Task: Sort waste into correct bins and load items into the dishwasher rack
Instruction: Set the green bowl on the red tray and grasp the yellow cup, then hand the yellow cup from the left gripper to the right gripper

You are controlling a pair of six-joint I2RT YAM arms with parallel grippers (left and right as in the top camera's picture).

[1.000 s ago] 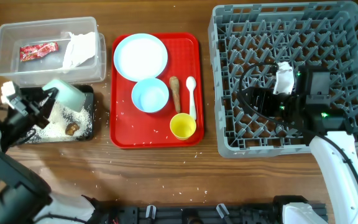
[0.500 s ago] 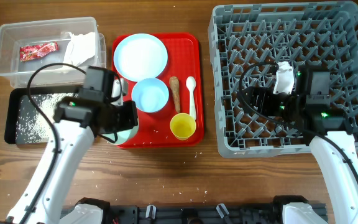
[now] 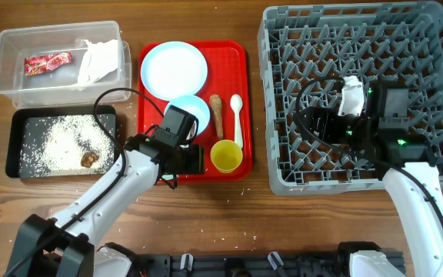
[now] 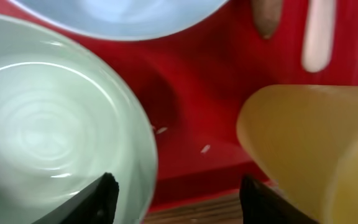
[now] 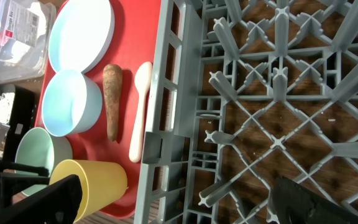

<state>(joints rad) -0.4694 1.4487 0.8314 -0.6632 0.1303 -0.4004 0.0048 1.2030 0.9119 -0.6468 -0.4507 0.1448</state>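
Red serving tray (image 3: 229,55) lies left of the table's centre, and we find the left gripper (image 4: 179,198) over its 7 o'clock corner, nearest the robot. Its fingers (image 4: 101,194) stand apart and clamp nothing. The rim of the mint green bowl (image 4: 48,124) passes between them, and we cannot tell whether either finger touches it. The bowl sits upright on the tray. At 3 o'clock of that bowl, near it, the small yellow cup (image 3: 226,156) stands at the tray's 5 o'clock corner.

Farther on, the pale blue-white bowl (image 3: 192,112) occupies the tray's centre. The brown carrot-shaped stick (image 3: 216,114) lies at its 3 o'clock, and the white plastic spoon (image 3: 236,117) lies just beyond the stick, parallel to it. The pale blue round plate (image 3: 174,71) fills the tray's 11 o'clock area.

At 9 o'clock of the red tray, the black tray (image 3: 11,150) holds loose white rice grains (image 3: 52,146) and the small brown food lump (image 3: 90,158). At its 12 o'clock, the clear tub (image 3: 2,81) holds the red-and-white wrapper (image 3: 47,63) and the crumpled white paper (image 3: 98,60).

At 3 o'clock of the table sits the dishwasher rack (image 3: 429,31). The right gripper (image 5: 176,202) hangs over its pegs, fingers spread wide with nothing held
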